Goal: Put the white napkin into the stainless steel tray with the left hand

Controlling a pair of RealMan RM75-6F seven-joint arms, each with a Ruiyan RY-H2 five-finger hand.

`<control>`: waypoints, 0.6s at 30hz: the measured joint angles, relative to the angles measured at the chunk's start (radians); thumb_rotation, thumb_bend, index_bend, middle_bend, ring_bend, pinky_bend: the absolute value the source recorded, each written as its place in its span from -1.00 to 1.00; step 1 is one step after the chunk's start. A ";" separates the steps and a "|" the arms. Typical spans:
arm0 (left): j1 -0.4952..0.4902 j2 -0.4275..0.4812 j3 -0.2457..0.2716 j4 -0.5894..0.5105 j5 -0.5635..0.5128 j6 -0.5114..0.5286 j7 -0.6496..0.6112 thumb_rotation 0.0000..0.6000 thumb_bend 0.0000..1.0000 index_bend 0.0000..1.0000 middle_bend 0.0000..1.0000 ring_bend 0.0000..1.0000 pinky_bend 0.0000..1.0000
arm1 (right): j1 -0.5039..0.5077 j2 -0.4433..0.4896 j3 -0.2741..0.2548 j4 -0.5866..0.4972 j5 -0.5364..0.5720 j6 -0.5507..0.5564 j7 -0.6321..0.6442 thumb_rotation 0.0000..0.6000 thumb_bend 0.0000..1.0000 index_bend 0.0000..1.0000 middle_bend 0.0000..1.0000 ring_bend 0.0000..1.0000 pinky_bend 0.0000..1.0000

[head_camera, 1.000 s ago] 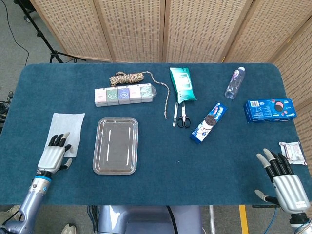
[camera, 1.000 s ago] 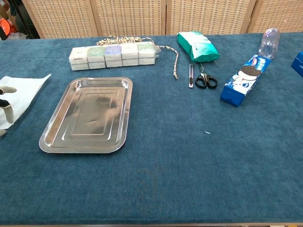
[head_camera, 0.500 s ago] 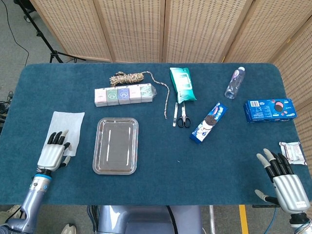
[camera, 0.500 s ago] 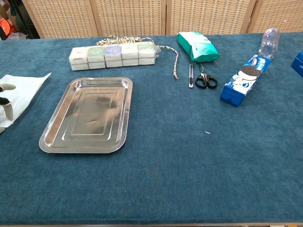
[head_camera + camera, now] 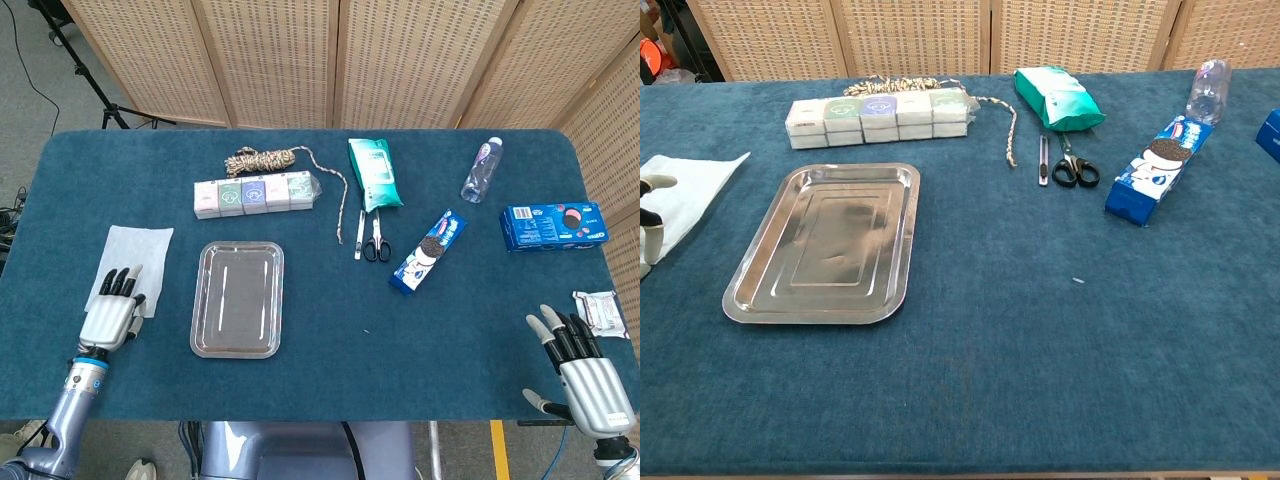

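The left hand point(image 5: 113, 312) lies flat, fingers spread, fingertips on the near edge of the napkin point(image 5: 137, 255). Just right of it sits the tray point(image 5: 238, 298). Far off, the right hand point(image 5: 582, 372) rests open, holding nothing.

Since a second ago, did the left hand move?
Yes. The left hand slid a little forward, and the napkin moved with it.

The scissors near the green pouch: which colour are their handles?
Black; the scissors show best in the chest view.
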 measured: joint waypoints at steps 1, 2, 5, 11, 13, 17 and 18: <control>0.000 -0.001 -0.001 0.003 0.002 0.003 0.000 1.00 -0.19 0.26 -1.00 -1.00 -1.00 | 0.000 0.000 0.000 0.000 0.000 0.000 0.000 1.00 -1.00 -1.00 -1.00 -1.00 -1.00; 0.000 -0.002 -0.001 0.006 0.003 0.004 0.001 1.00 -0.18 0.27 -1.00 -1.00 -1.00 | 0.000 0.000 0.000 0.000 0.000 0.001 0.000 1.00 -1.00 -1.00 -1.00 -1.00 -1.00; 0.001 -0.006 -0.004 0.012 0.005 0.010 0.003 1.00 -0.17 0.30 -1.00 -1.00 -1.00 | -0.001 0.000 0.000 0.000 0.000 0.002 0.001 1.00 -1.00 -1.00 -1.00 -1.00 -1.00; 0.003 -0.010 -0.009 0.014 0.012 0.027 0.001 1.00 -0.15 0.40 -1.00 -1.00 -1.00 | -0.001 0.001 0.000 0.000 0.001 0.002 0.003 1.00 -1.00 -1.00 -1.00 -1.00 -1.00; 0.004 -0.010 -0.012 0.010 0.015 0.037 -0.001 1.00 -0.13 0.46 -1.00 -1.00 -1.00 | -0.001 0.002 0.001 0.000 0.001 0.003 0.004 1.00 -1.00 -1.00 -1.00 -1.00 -1.00; 0.007 -0.006 -0.017 -0.007 0.018 0.053 0.008 1.00 -0.13 0.62 -1.00 -1.00 -1.00 | -0.001 0.002 0.000 0.000 0.001 0.002 0.005 1.00 -1.00 -1.00 -1.00 -1.00 -1.00; 0.008 -0.005 -0.018 -0.012 0.018 0.056 0.013 1.00 -0.12 0.64 -1.00 -1.00 -1.00 | -0.001 0.002 0.000 0.000 0.000 0.002 0.005 1.00 -1.00 -1.00 -1.00 -1.00 -1.00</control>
